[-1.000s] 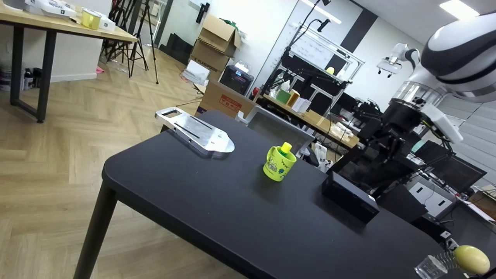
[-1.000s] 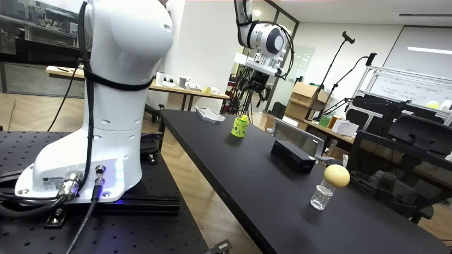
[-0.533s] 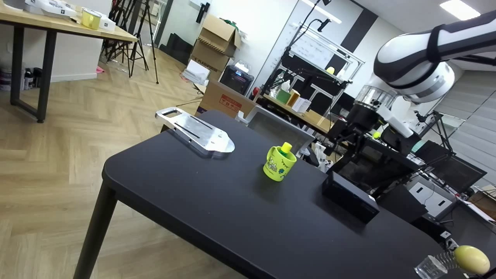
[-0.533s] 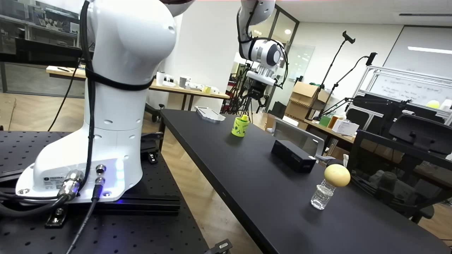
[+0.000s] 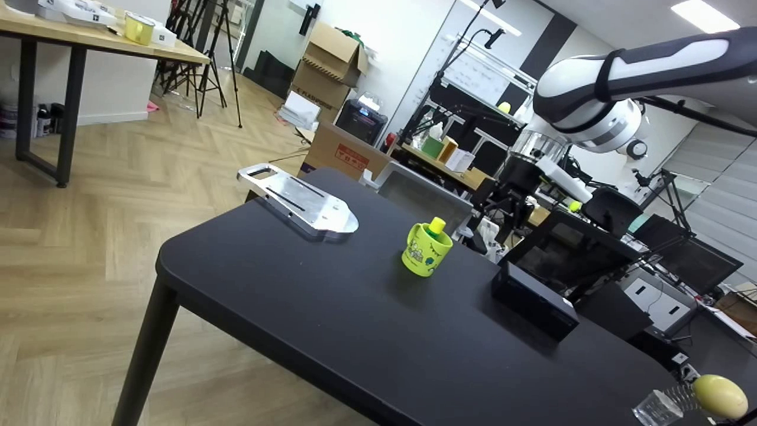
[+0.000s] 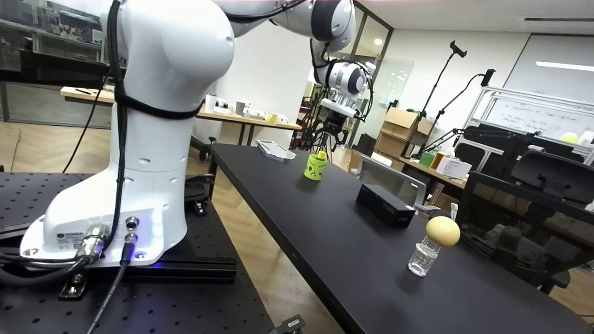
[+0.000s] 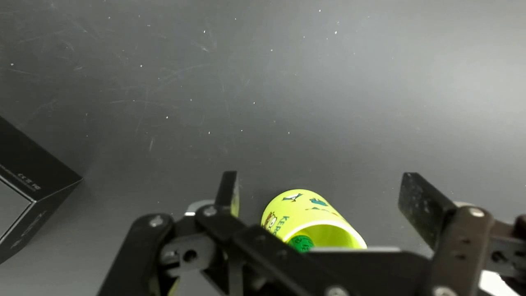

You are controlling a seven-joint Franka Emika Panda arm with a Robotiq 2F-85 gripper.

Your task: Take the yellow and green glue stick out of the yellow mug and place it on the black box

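The lime-yellow mug stands upright on the dark table in both exterior views. The glue stick stands in it, its yellow top above the rim. In the wrist view the mug lies between the fingers in the picture, and the glue stick's green part shows inside it; its top is hidden by the gripper. My gripper is open and empty. It hangs above the table, higher than the mug, in both exterior views. The black box lies apart from the mug.
A grey-white flat device lies at the table's end beyond the mug. A clear jar with a yellow ball on a spring stands past the box. A chair stands against the table's far side.
The arm has stretched out and come lower. The gripper has moved leftward in the first exterior view, closer to the mug. Mug, glue stick and box have not moved.
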